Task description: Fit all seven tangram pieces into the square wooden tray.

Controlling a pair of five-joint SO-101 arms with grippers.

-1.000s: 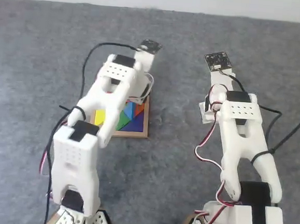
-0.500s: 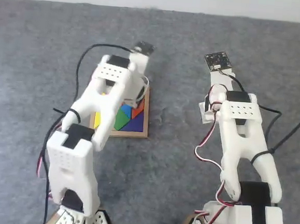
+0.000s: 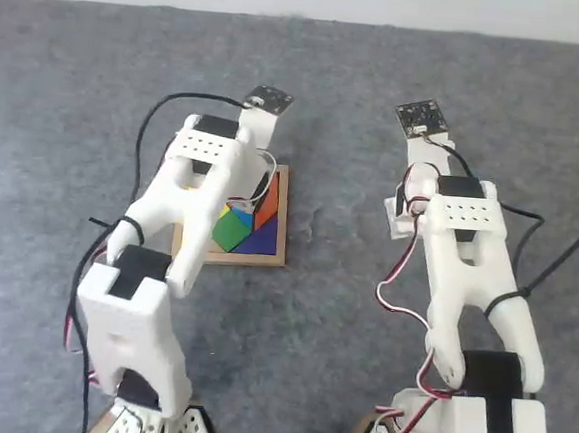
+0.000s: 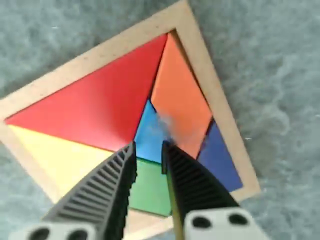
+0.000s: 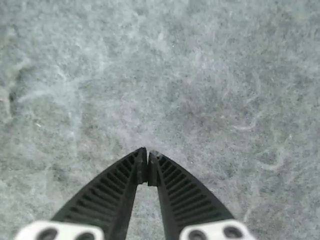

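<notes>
From above, your left arm [image 3: 200, 174] hangs over the tray [image 3: 251, 261], with the green piece [image 3: 230, 234] and orange piece [image 3: 268, 203] showing beside it. Your right arm [image 3: 461, 230] stands well apart from the tray.

On the left wrist camera, your left fingers [image 4: 131, 152] are only narrowly parted and grip nothing. The small blue piece [image 4: 149, 132] lies in the tray just off their tips, beside the red piece [image 4: 100, 107].

On the right wrist camera, your right fingers [image 5: 143, 164] are pressed together over the grey desk [image 5: 225, 75].

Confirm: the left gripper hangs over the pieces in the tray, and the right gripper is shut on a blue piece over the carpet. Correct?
No: the right wrist view shows the right gripper shut on nothing over the carpet. The left gripper does hang over the pieces in the tray.
</notes>
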